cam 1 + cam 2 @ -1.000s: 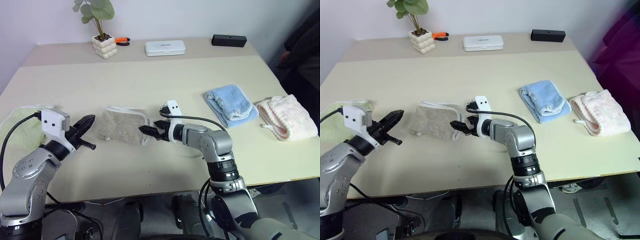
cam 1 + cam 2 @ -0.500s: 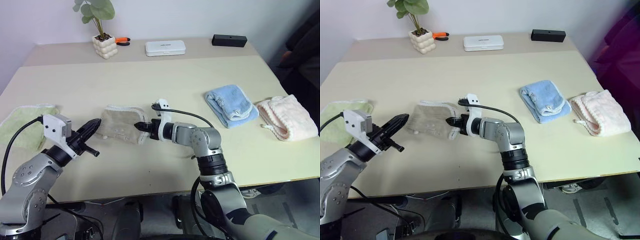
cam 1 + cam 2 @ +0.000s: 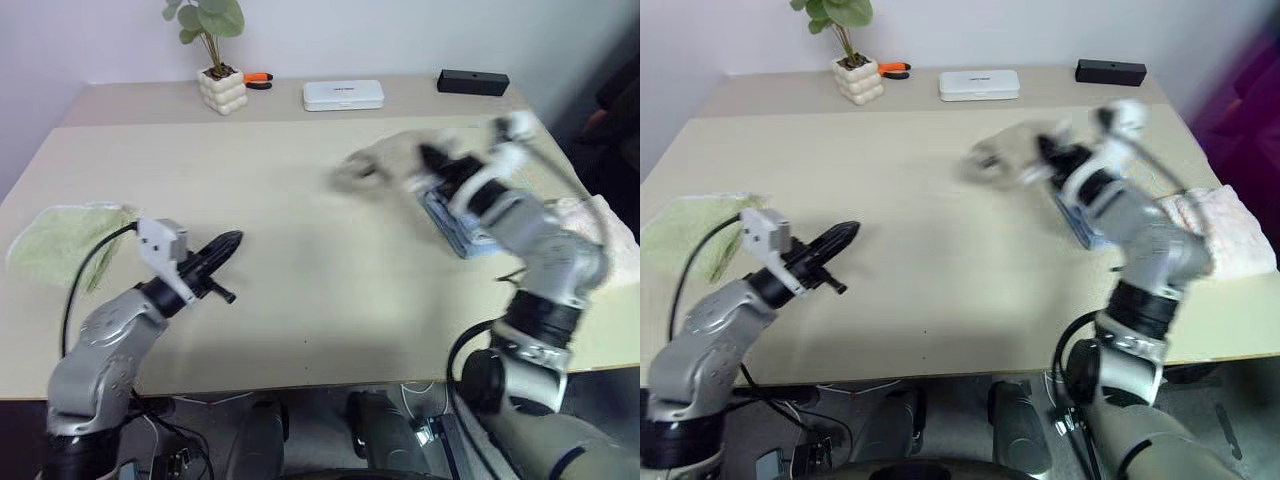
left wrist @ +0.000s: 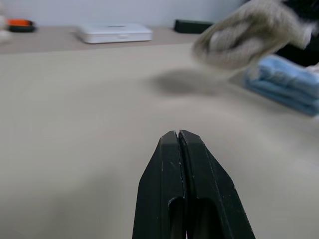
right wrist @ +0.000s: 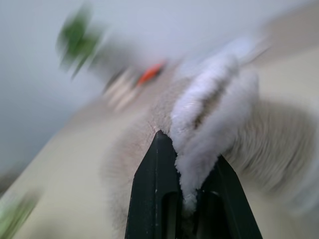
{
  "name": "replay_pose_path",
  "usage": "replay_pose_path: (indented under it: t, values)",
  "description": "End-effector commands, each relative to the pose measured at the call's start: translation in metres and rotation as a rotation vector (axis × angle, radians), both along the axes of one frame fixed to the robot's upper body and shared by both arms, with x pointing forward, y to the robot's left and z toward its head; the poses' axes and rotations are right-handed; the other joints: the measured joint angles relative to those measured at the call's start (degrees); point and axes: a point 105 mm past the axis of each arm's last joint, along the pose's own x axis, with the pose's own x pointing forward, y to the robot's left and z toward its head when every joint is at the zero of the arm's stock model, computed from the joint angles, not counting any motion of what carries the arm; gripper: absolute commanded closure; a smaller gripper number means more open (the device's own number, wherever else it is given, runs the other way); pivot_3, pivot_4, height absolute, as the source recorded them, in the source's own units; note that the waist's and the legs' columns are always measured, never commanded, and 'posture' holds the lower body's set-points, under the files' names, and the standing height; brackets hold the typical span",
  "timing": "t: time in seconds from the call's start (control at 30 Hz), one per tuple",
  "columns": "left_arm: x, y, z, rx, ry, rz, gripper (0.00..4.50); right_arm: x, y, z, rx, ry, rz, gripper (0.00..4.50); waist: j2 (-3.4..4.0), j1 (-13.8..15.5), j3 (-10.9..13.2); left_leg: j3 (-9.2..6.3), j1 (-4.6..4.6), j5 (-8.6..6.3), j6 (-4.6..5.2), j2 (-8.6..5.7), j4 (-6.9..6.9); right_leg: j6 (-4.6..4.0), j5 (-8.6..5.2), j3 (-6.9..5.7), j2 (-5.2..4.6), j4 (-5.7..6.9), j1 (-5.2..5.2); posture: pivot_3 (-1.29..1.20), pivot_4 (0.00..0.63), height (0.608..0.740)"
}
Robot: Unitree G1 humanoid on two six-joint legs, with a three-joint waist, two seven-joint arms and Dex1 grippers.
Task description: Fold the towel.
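Observation:
The beige towel (image 3: 385,160) hangs bunched and blurred in the air over the right half of the table (image 3: 300,290), casting a shadow below it. My right gripper (image 3: 432,160) is raised above the light-blue towel (image 3: 455,230) and shut on the beige towel's white-stitched edge (image 5: 204,124), which is pinched between its black fingers (image 5: 154,179). My left gripper (image 3: 228,243) is shut and empty low over the table's left front, pointing toward the middle; in the left wrist view its tips (image 4: 179,135) face the lifted towel (image 4: 249,35).
A light-green towel (image 3: 60,240) lies at the left edge. A pink towel (image 3: 605,215) lies at the right edge. Along the back stand a potted plant (image 3: 223,88), an orange tool (image 3: 260,79), a white case (image 3: 343,95) and a black box (image 3: 472,82).
My right gripper closed on the towel's right edge and swung it up and to the right, off the table. My left gripper shifted toward the middle. The camera view also shifted.

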Motion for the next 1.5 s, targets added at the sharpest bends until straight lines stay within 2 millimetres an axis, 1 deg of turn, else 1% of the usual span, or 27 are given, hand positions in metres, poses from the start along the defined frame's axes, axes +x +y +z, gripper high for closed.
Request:
replay_pose_path:
  t: [0.03,0.13,0.17,0.2,0.23,0.27,0.43,0.63,0.73,0.83,0.93,1.07,1.1,1.17,1.2,1.23,1.27,1.3,1.37,1.43,1.47,1.5]
  values:
    - [0.003,-0.018,0.006,-0.001,-0.036,-0.075,4.5,-0.006,-0.025,0.011,0.101,-0.019,-0.087,4.44,0.02,-0.76,0.01,0.0,0.01,0.0,0.01,0.01,-0.01,0.05,0.03,0.0,0.01,0.03,0.0,0.0,0.15,0.737]
    - [0.004,-0.025,0.005,-0.002,-0.04,-0.104,4.5,-0.008,-0.034,0.0,0.133,0.038,-0.113,4.44,0.08,-1.34,0.02,0.05,0.11,-0.02,0.06,0.03,-0.1,0.08,0.04,0.08,0.03,0.1,-0.01,0.0,0.15,0.737]
    - [0.006,-0.028,0.005,-0.002,-0.039,-0.12,4.5,-0.013,-0.034,-0.02,0.145,0.111,-0.108,4.44,0.08,-1.33,0.03,0.06,0.15,-0.03,0.07,0.03,-0.11,0.07,0.04,0.09,0.03,0.13,-0.01,0.0,0.15,0.737]
    - [0.007,-0.031,0.004,-0.002,-0.038,-0.132,4.5,-0.017,-0.033,-0.034,0.153,0.164,-0.105,4.44,0.05,-1.13,-0.01,0.06,0.16,-0.03,0.08,0.05,-0.12,0.07,0.04,0.09,0.05,0.12,-0.01,0.0,0.15,0.737]
    - [0.008,-0.032,0.004,-0.003,-0.037,-0.138,4.5,-0.021,-0.033,-0.047,0.163,0.211,-0.11,4.44,0.04,-0.95,-0.01,0.01,0.17,-0.03,0.09,0.06,-0.13,0.04,0.02,0.06,0.09,0.14,0.01,0.0,0.15,0.737]
    - [0.008,-0.032,0.003,-0.004,-0.035,-0.14,4.5,-0.024,-0.035,-0.055,0.164,0.238,-0.122,4.44,0.05,-0.92,-0.01,-0.01,0.16,-0.04,0.09,0.08,-0.12,0.03,0.02,0.06,0.11,0.13,0.01,0.0,0.15,0.737]
    - [0.007,-0.031,0.0,0.006,-0.029,-0.145,4.5,-0.032,-0.042,-0.07,0.182,0.277,-0.167,4.44,0.24,-0.97,0.1,0.13,0.11,-0.04,0.09,0.03,-0.04,0.03,0.01,0.11,0.0,0.1,0.01,0.0,0.15,0.737]
    - [0.007,-0.031,-0.002,0.018,-0.03,-0.147,4.5,-0.035,-0.047,-0.08,0.165,0.32,-0.204,4.44,0.24,-0.92,0.1,0.09,0.13,-0.04,0.1,0.06,-0.07,0.0,-0.03,0.11,0.07,0.1,0.01,0.0,0.15,0.737]
    - [0.007,-0.031,-0.003,0.016,-0.028,-0.142,4.5,-0.039,-0.051,-0.073,0.155,0.29,-0.218,3.51,0.24,-0.92,0.1,0.1,0.11,-0.04,0.1,0.06,-0.05,0.0,-0.03,0.11,0.06,0.1,0.01,0.0,0.15,0.737]
    - [0.005,-0.032,-0.004,0.016,-0.027,-0.144,4.5,-0.042,-0.058,-0.067,0.146,0.263,-0.258,2.03,0.24,-0.92,0.1,0.09,0.12,-0.04,0.1,0.06,-0.06,0.0,-0.04,0.11,0.07,0.1,0.01,0.0,0.15,0.737]
    - [0.005,-0.031,-0.008,0.018,-0.015,-0.149,4.5,-0.056,-0.078,-0.047,0.044,0.175,-0.393,0.56,0.24,-0.78,0.11,0.09,0.09,-0.04,0.1,0.06,-0.06,0.03,-0.06,0.11,0.06,0.09,0.01,0.0,0.15,0.737]
    - [0.008,-0.029,-0.009,0.022,-0.011,-0.151,4.5,-0.068,-0.099,-0.025,-0.037,0.089,-0.523,0.56,0.24,-0.82,0.11,0.11,0.07,-0.04,0.09,0.04,-0.05,-0.05,-0.11,0.11,0.03,0.02,0.01,0.0,0.15,0.737]
    - [0.009,-0.027,-0.009,0.027,-0.012,-0.147,4.5,-0.07,-0.101,-0.019,-0.082,0.07,-0.532,0.56,0.24,-0.88,0.1,0.11,0.07,-0.04,0.09,0.04,-0.05,-0.05,-0.12,0.11,0.03,0.02,0.01,0.0,0.15,0.737]
    - [0.011,-0.026,-0.01,0.033,-0.014,-0.142,4.5,-0.07,-0.101,-0.014,-0.133,0.052,-0.534,0.56,0.24,-0.96,0.1,0.11,0.1,-0.04,0.1,0.05,-0.06,-0.06,-0.12,0.11,0.06,0.02,0.01,0.0,0.15,0.737]
    - [0.013,-0.022,-0.01,0.04,-0.018,-0.13,4.5,-0.069,-0.099,-0.01,-0.192,0.039,-0.526,0.56,0.23,-1.0,0.1,0.11,0.11,-0.04,0.1,0.05,-0.08,-0.06,-0.12,0.12,0.06,0.02,0.01,0.0,0.15,0.737]
    - [0.017,-0.014,-0.008,0.051,-0.026,-0.098,4.5,-0.064,-0.087,-0.006,-0.302,0.024,-0.468,0.56,0.24,-0.99,0.11,0.11,0.12,-0.04,0.1,0.06,-0.08,-0.06,-0.12,0.12,0.07,0.02,0.01,0.0,0.15,0.737]
    - [0.02,-0.011,-0.007,0.059,-0.033,-0.075,4.5,-0.06,-0.081,-0.004,-0.381,0.017,-0.424,0.56,0.3,-0.99,0.14,0.12,0.11,-0.04,0.1,0.06,-0.08,-0.06,-0.12,0.13,0.07,0.02,0.01,0.0,0.15,0.737]
    - [0.022,-0.002,-0.006,0.077,-0.045,-0.048,4.5,-0.055,-0.067,-0.002,-0.5,-0.004,-0.357,0.56,0.32,-1.06,0.15,0.16,0.12,-0.04,0.1,0.05,-0.08,-0.06,-0.12,0.16,0.07,0.02,0.0,0.0,0.15,0.737]
    - [0.024,0.011,-0.005,0.114,-0.061,-0.008,4.5,-0.048,-0.035,-0.005,-0.663,-0.058,-0.175,0.56,0.29,-1.14,0.14,0.22,0.19,-0.04,0.1,0.07,-0.09,-0.07,-0.12,0.2,0.09,0.03,-0.01,0.0,0.15,0.737]
    - [0.024,0.019,-0.005,0.146,-0.069,0.013,4.5,-0.046,-0.01,-0.009,-0.747,-0.105,-0.031,0.56,0.28,-1.01,0.14,0.18,0.18,-0.05,0.11,0.1,-0.11,-0.07,-0.13,0.18,0.13,0.01,0.0,0.0,0.15,0.737]
    - [0.023,0.02,-0.005,0.158,-0.072,0.017,4.5,-0.045,-0.003,-0.011,-0.771,-0.123,0.015,0.56,0.27,-0.93,0.14,0.18,0.17,-0.05,0.11,0.1,-0.12,-0.06,-0.13,0.19,0.12,0.0,-0.01,0.0,0.15,0.737]
    - [0.02,0.026,-0.007,0.179,-0.071,0.024,4.5,-0.045,0.014,-0.016,-0.805,-0.158,0.11,0.56,0.27,-0.88,0.14,0.18,0.16,-0.06,0.12,0.1,-0.12,-0.05,-0.13,0.18,0.12,-0.02,0.0,0.0,0.15,0.737]
